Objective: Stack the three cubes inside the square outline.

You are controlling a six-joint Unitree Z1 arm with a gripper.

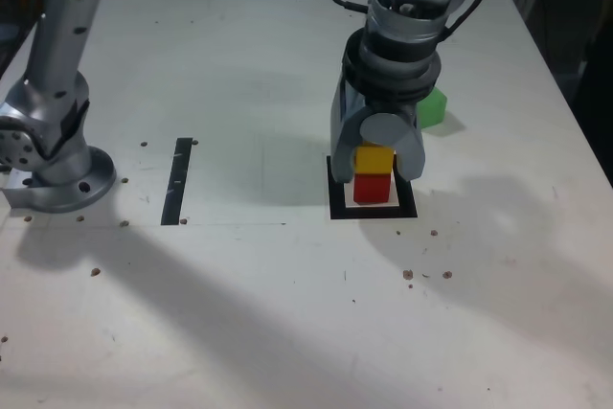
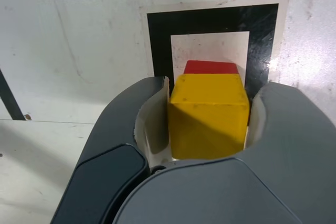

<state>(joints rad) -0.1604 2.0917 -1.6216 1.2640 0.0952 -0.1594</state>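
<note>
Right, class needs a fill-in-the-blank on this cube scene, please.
1. The yellow cube sits on top of the ____ cube.
2. Both stacked cubes stand inside the black ____ outline.
3. The ____ cube waits behind the gripper, off the stack.
4. Left in the exterior view lies a thin black ____.

Missing words: red; square; green; strip

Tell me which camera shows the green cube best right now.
The exterior view. The green cube sits on the table behind the gripper, at that view's right, partly hidden by the arm. The wrist view shows none of it, only the yellow cube on the red cube.
</note>
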